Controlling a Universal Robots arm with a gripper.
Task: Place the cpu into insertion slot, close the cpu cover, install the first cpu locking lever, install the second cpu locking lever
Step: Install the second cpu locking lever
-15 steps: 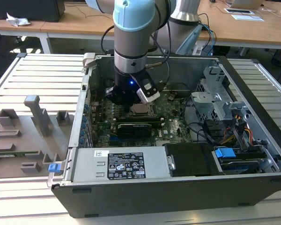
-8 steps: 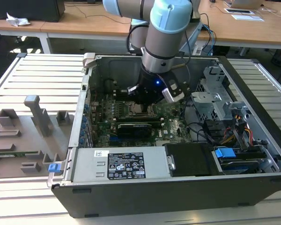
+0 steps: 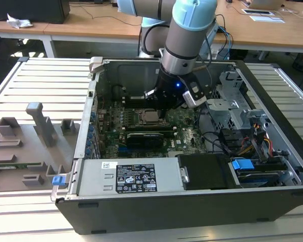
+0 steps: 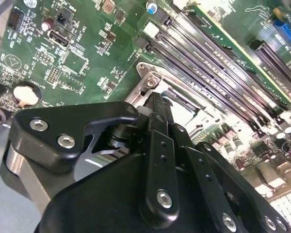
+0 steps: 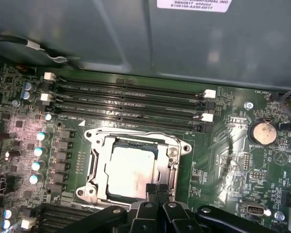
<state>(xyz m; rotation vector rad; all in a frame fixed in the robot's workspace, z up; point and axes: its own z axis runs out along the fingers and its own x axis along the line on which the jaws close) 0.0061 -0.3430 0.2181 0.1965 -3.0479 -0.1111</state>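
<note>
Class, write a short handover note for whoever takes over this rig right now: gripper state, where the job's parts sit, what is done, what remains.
Gripper: black fingertips together at the socket's edge, holding nothing visible.
The cpu, a flat square silvery-grey chip, lies in the socket on the green motherboard.
The cpu cover, a thin silvery metal frame, appears to lie down around the chip.
Done: chip placed; cover seemingly closed.
Left: both locking levers; their state is unclear.

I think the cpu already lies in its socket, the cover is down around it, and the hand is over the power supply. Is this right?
Not entirely. The hand is at the edge of the cpu cover, not over the power supply. The first wrist view shows this. The cpu does lie in the socket with the cover down around it.
</note>
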